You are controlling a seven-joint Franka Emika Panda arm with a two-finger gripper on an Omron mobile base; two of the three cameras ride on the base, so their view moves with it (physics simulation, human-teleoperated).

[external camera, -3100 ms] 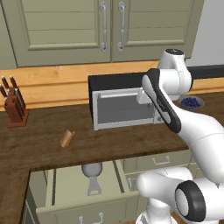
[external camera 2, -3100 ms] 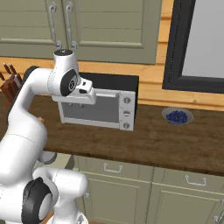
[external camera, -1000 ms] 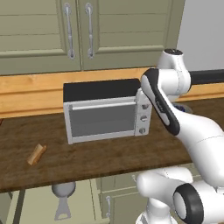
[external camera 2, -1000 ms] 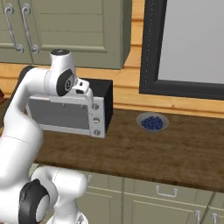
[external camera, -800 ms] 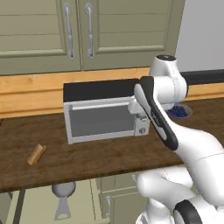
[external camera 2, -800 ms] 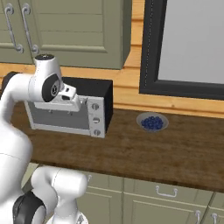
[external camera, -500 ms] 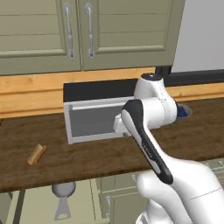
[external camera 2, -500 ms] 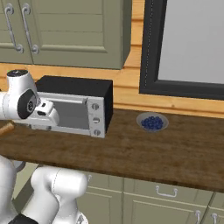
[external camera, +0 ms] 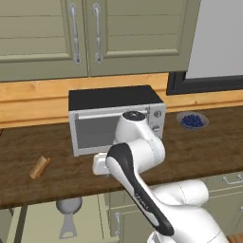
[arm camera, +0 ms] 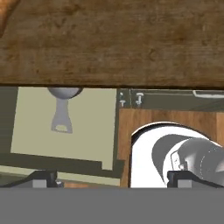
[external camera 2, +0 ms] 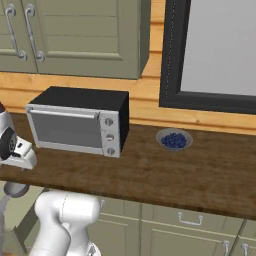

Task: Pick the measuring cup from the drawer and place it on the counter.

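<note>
Over the measuring cup (external camera: 68, 208), the counter (external camera: 199, 147) edge juts, toaster oven (external camera: 114, 117) behind

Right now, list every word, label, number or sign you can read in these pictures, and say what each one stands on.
None can be read.
The toaster oven has three knobs on its panel, with no legible marks.
The measuring cup in the drawer bears no visible numbers.
The cabinet doors and counter are plain.
</note>
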